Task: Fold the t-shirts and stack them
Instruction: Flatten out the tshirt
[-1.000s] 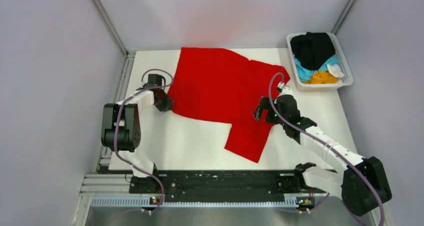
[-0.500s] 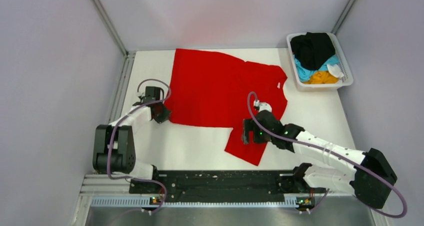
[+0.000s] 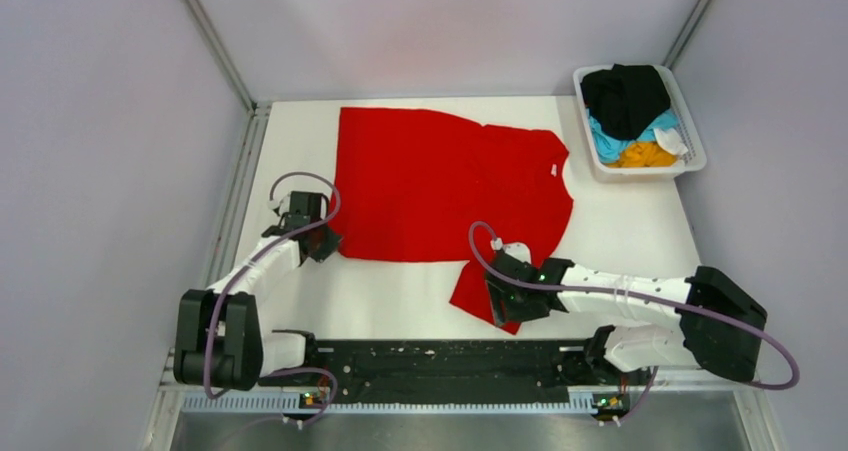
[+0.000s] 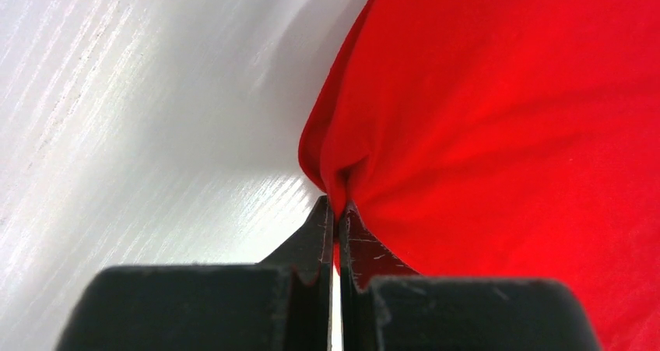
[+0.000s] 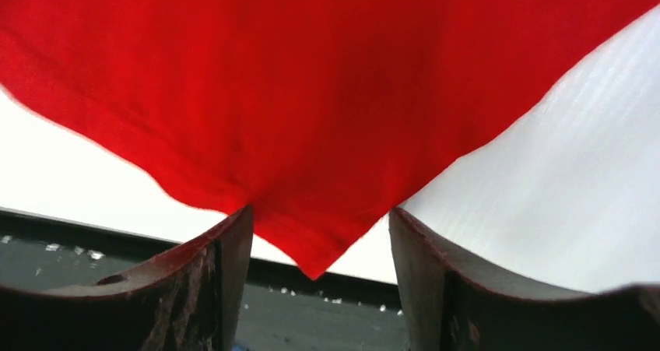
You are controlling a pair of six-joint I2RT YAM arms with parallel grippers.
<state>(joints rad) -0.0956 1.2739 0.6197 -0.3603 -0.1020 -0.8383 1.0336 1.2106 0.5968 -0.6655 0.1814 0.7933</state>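
Observation:
A bright red t-shirt point(image 3: 440, 181) lies spread on the white table point(image 3: 390, 296), one sleeve pointing toward the near edge. My left gripper point(image 3: 325, 243) is shut on the shirt's near-left edge. In the left wrist view the cloth point(image 4: 506, 133) bunches into the closed left gripper point(image 4: 336, 205). My right gripper point(image 3: 503, 306) sits over the sleeve's near corner. In the right wrist view the right gripper point(image 5: 319, 211) stands open, with the pointed red corner point(image 5: 311, 250) hanging between the two fingers.
A white basket point(image 3: 640, 174) at the back right holds a black shirt point(image 3: 625, 96), a light blue one point(image 3: 605, 143) and an orange-yellow one point(image 3: 645, 154). A black rail point(image 3: 430, 366) runs along the table's near edge, just below the sleeve corner.
My left gripper closed on the shirt's edge and drew it nearer. My right gripper moved from the shirt's right side to the sleeve's near corner, its jaws narrowing.

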